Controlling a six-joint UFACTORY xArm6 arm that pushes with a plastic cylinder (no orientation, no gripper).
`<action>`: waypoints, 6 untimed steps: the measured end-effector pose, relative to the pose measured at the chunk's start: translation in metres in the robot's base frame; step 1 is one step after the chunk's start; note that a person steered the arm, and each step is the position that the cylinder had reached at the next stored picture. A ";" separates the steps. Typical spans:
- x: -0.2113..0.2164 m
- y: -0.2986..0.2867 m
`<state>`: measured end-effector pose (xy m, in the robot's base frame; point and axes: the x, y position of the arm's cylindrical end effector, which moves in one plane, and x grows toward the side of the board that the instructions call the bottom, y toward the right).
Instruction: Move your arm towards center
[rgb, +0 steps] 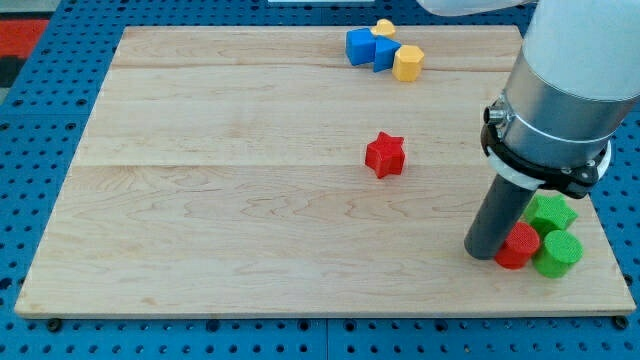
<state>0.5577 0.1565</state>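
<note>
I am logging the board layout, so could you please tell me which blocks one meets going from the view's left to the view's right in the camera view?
Blue cube → red star → yellow hexagonal block → my tip → red cylinder → green cylinder. The small yellow block, second blue block and green star overlap others' spans, so I omit them.

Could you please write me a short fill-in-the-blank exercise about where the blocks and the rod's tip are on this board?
1. My tip rests right beside the red cylinder, on the view's ____ side of it.
2. The red star stands alone near the board's ____.
3. The green star and green cylinder are near the board's bottom ____ corner.
4. The blue blocks lie near the view's ____ edge.

Missing words: left; center; right; top
</note>
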 end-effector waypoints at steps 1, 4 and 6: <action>-0.004 -0.038; -0.151 -0.141; -0.142 -0.091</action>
